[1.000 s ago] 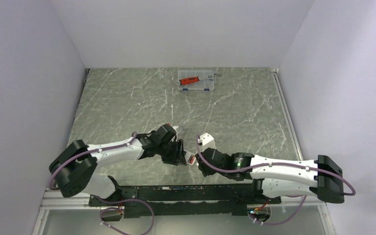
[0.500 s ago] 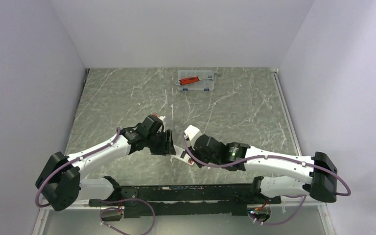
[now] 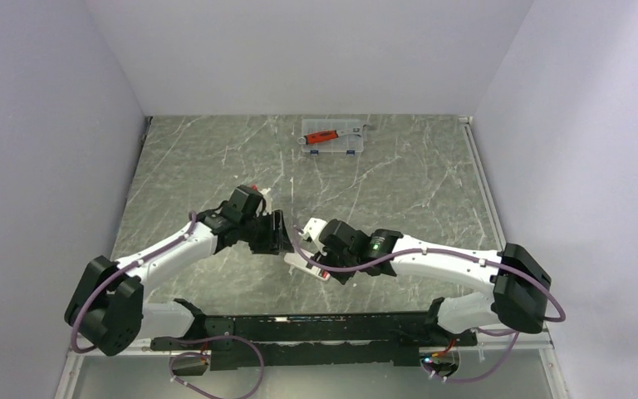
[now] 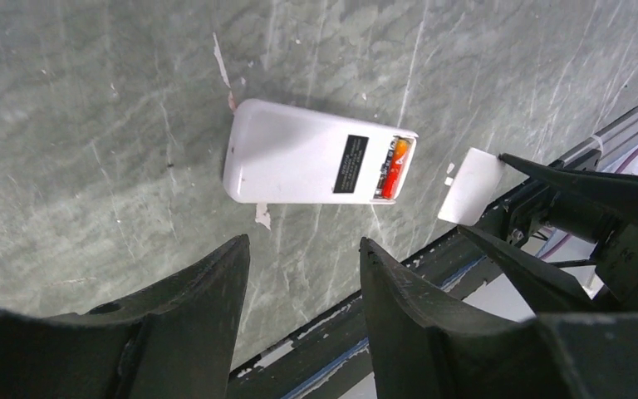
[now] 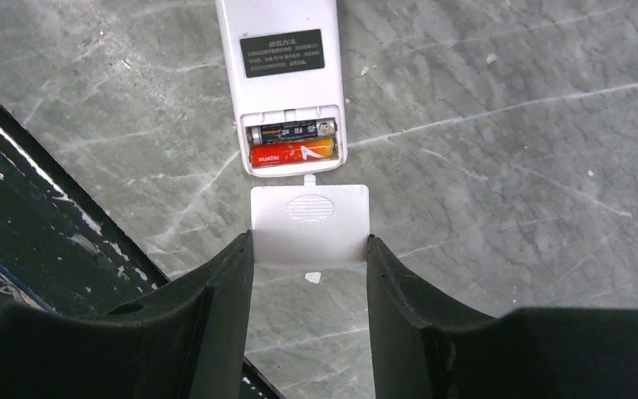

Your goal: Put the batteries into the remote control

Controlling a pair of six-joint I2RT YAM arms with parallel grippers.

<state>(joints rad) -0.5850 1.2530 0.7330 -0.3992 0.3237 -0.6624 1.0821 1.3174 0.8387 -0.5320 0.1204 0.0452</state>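
Observation:
The white remote control (image 4: 299, 162) lies back up on the marble table, also seen in the right wrist view (image 5: 282, 83) and the top view (image 3: 299, 263). Its recess is open and holds both batteries (image 5: 292, 143), one dark and one orange, side by side; they also show in the left wrist view (image 4: 390, 169). My right gripper (image 5: 310, 241) is shut on the small white square battery cover (image 5: 310, 226), which it holds just off the remote's open end. My left gripper (image 4: 303, 243) is open and empty, above and beside the remote.
A clear plastic case (image 3: 332, 137) with a red-handled tool sits at the table's far side. The black rail (image 3: 316, 328) runs along the near edge, close to the remote (image 5: 33, 208). Small white flecks lie on the marble.
Both arms have shifted left and away from the near edge. The left gripper has drawn back from the remote. The right gripper has carried the cover up to the remote's open end.

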